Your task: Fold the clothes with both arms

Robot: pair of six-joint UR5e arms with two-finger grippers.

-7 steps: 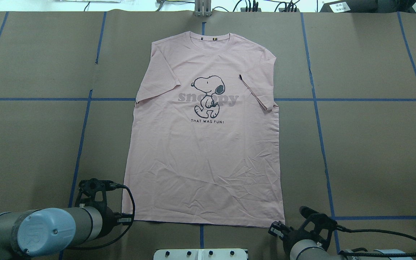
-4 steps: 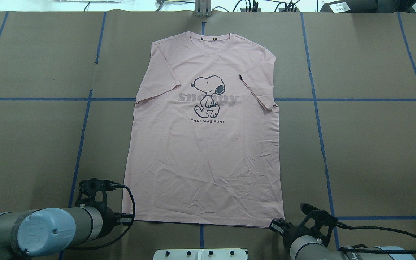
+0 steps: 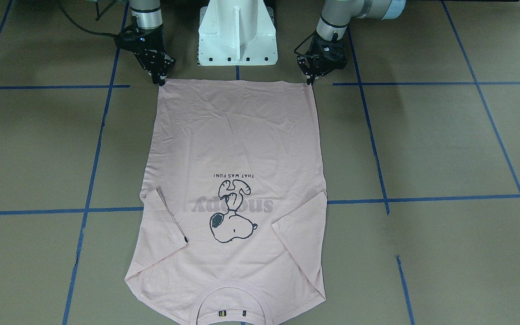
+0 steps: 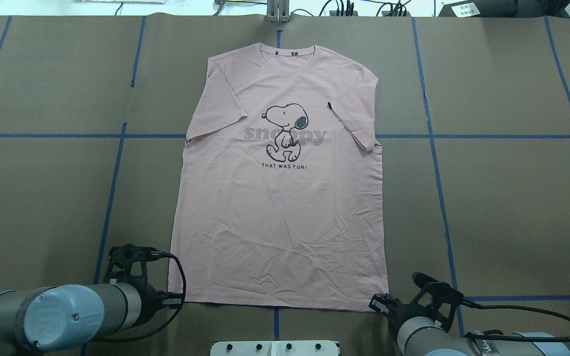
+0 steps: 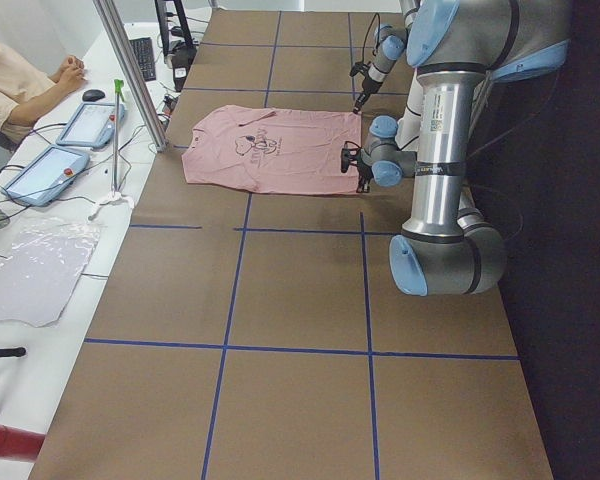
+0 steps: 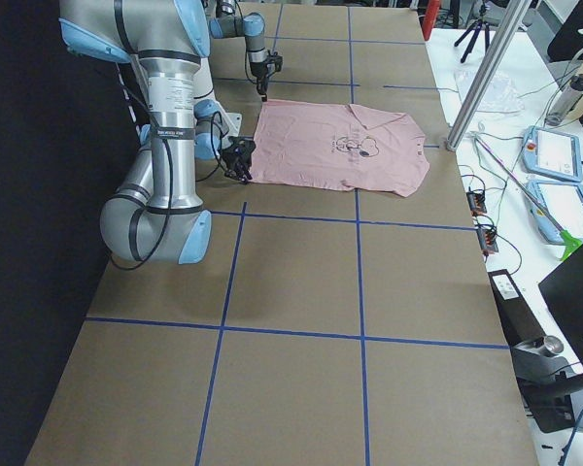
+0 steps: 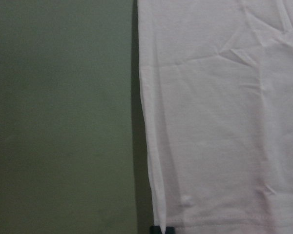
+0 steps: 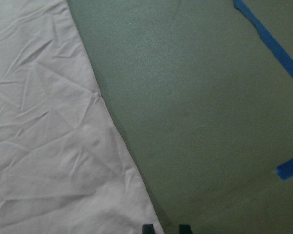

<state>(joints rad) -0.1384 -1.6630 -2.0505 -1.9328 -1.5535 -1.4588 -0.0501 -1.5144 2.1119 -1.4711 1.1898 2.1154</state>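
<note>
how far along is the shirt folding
Barely started. Done: the shirt lies flat, print up, with its sleeves lying in over the body. In hand: the left gripper and right gripper are down at the two hem corners nearest the robot; the right one looks open, and neither corner is lifted. Left: every fold of the body.

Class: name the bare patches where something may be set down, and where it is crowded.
Bare brown table spreads wide on both sides of the T-shirt. Crowded: the hem edge, where the left gripper and right gripper sit at its corners, flanking the white pedestal.
</note>
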